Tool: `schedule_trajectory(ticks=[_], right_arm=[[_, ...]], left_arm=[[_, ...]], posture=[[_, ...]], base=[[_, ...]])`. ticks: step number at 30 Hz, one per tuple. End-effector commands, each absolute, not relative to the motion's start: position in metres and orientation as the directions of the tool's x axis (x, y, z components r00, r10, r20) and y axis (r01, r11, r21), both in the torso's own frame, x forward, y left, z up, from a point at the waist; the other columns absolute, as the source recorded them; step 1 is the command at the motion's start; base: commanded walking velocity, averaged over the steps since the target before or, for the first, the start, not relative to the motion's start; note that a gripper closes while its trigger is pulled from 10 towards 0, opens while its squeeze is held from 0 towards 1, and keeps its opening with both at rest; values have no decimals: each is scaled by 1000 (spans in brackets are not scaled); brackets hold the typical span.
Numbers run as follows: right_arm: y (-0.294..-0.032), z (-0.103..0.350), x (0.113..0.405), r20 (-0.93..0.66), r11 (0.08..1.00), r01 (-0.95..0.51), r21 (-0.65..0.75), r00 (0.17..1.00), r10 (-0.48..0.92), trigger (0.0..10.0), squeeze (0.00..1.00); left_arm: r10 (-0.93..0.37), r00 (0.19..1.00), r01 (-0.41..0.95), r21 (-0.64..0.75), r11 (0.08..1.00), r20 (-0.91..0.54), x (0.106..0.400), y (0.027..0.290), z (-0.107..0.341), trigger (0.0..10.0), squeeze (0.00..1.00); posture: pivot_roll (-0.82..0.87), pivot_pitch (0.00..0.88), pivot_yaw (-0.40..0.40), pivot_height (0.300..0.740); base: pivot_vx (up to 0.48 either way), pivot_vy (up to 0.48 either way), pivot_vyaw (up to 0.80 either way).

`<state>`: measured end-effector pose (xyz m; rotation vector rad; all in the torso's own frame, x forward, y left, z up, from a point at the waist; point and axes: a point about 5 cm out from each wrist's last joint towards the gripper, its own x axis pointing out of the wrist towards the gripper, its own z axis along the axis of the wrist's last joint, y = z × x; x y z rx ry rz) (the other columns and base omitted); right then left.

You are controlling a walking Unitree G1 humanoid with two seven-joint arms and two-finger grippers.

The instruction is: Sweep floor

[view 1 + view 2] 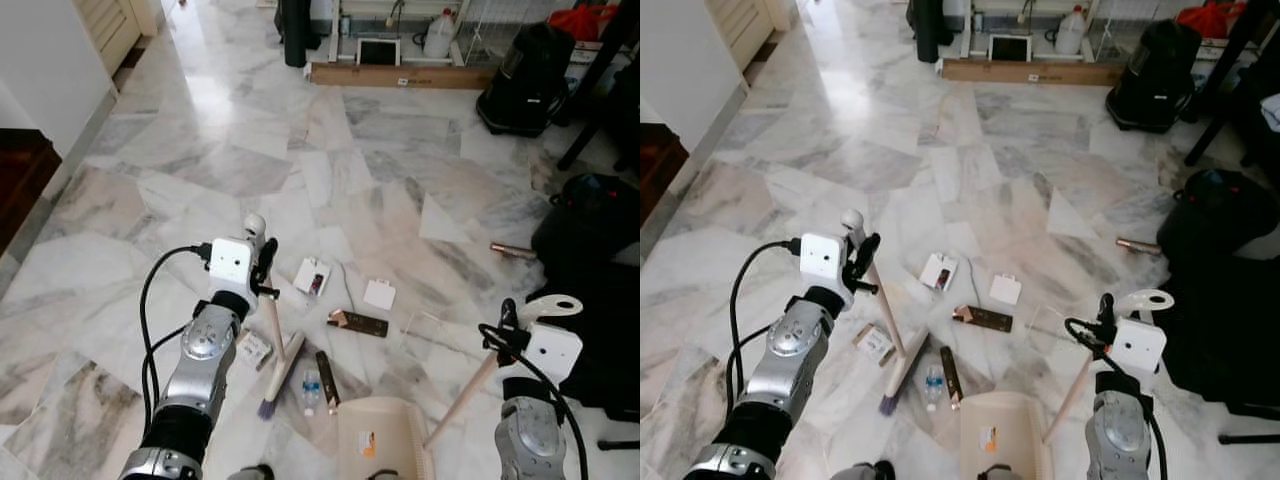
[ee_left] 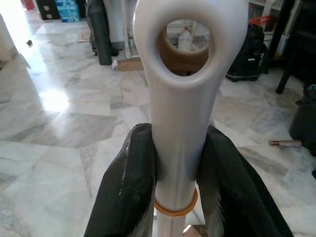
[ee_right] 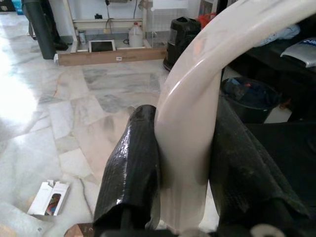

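Floor: marble tiles [image 1: 230, 160] in white and grey are spreading across the room, with glare at 11 o'clock.
Litter: a small white box [image 1: 312, 276], a white card [image 1: 379, 294], a dark brown bar [image 1: 358, 322], a small plastic bottle [image 1: 310, 388] and a printed packet [image 1: 253, 349] are lying scattered at the centre of the head views.
Broom: the broom [image 1: 272, 330] is standing tilted among the litter, its bristle head [image 1: 280, 376] touching the floor just beside the bottle, at 6 o'clock from the white box.
Left gripper: the left gripper [image 2: 175, 173] is pinching the white broom handle just below its ring-shaped top, one black finger [image 2: 126, 182] pressing on each side.
Dustpan: the beige dustpan [image 1: 375, 435] is resting on the floor at 6 o'clock, its long handle [image 1: 465, 398] rising toward 3 o'clock.
Right gripper: the right gripper [image 3: 185, 168] is clamping the cream curved top of the dustpan handle between both fingers.
Background: a black vacuum cleaner [image 1: 527, 80] is sitting at 1 o'clock, near a wooden plank [image 1: 400, 76].
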<state>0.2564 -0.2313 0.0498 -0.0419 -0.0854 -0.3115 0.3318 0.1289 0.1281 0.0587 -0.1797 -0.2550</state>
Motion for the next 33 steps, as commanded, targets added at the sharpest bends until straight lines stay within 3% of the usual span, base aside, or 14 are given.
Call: schedule_trajectory(ticks=[1,11,22,27,33], right_arm=[[-231,41,250,56,950,310,-43,950,-308,10000,0],[-231,43,254,65,946,323,-39,945,-320,10000,0],[-231,44,258,78,942,333,-38,941,-330,10000,0],[-231,47,263,84,942,332,-37,941,-329,10000,0],[-232,50,267,95,942,334,-34,939,-330,10000,0]], left_arm=[[-259,952,249,81,965,165,330,131,128,10000,0],[-293,947,283,94,955,128,331,134,129,10000,0],[-275,959,259,172,950,75,322,159,126,10000,0],[-385,923,380,150,913,4,312,156,124,10000,0],[-415,908,420,121,900,-61,310,153,117,10000,0]], posture=[[92,246,-7,740],[99,249,3,740],[114,208,8,740],[125,182,11,740],[121,162,10,740]], base=[[0,0,0],[0,0,0],[0,0,0],[0,0,0],[0,0,0]])
